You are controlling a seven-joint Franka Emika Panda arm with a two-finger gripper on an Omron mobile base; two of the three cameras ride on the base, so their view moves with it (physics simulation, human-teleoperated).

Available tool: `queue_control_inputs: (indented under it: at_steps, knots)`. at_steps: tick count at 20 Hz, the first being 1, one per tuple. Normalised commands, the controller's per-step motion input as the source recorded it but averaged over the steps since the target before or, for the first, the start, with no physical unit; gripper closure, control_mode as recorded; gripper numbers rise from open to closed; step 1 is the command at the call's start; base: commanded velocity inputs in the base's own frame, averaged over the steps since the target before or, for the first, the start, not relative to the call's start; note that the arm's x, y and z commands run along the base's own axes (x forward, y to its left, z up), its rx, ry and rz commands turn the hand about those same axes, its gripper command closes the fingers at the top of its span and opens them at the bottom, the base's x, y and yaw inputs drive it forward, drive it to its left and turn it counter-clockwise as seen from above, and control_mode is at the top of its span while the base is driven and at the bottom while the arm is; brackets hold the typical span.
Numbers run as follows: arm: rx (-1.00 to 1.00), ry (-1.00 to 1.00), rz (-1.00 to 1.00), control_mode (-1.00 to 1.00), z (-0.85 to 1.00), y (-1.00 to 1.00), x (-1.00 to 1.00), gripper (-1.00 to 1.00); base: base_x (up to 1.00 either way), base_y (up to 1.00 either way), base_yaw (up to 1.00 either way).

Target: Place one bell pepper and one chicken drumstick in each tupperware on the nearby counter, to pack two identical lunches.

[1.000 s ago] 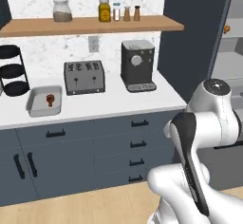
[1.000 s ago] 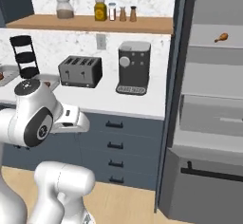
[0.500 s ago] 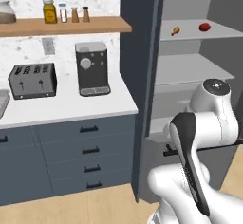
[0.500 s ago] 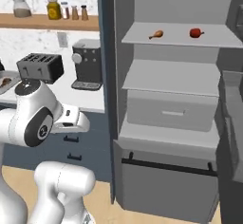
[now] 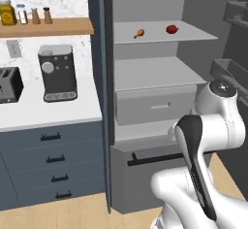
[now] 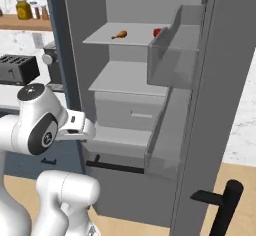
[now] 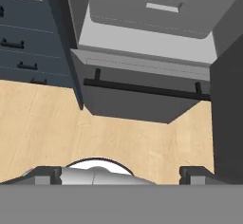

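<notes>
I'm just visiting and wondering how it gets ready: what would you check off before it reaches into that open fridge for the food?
1. Tall dark grey fridge stands open, shelves exposed: ok.
2. Small brown chicken drumstick lies on the top shelf, nothing in front of it: ok.
3. Small red bell pepper lies on the same shelf, apart from the drumstick: ok.
4. Jaws of the gripper stand wide and hold nothing: ok.
5. Gripper aimed at the food: not ok; the hand view looks down at the wooden floor and the fridge's bottom drawer.
6. Lunch trays ready on the counter: cannot tell.
</notes>
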Motion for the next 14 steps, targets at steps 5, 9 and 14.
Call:
queue_control_inputs:
  at_steps: [5,9,14]
  knots:
    - [0.0,0.0,0.0,1.0,0.0,0.0,0.0,-1.0,0.32,-0.26,-0.03]
    - [0.0,0.0,0.0,1.0,0.0,0.0,0.0,-1.0,0.55,-0.23,-0.09]
    - [0.0,0.0,0.0,1.0,0.0,0.0,0.0,-1.0,0.68,-0.28,-0.1]
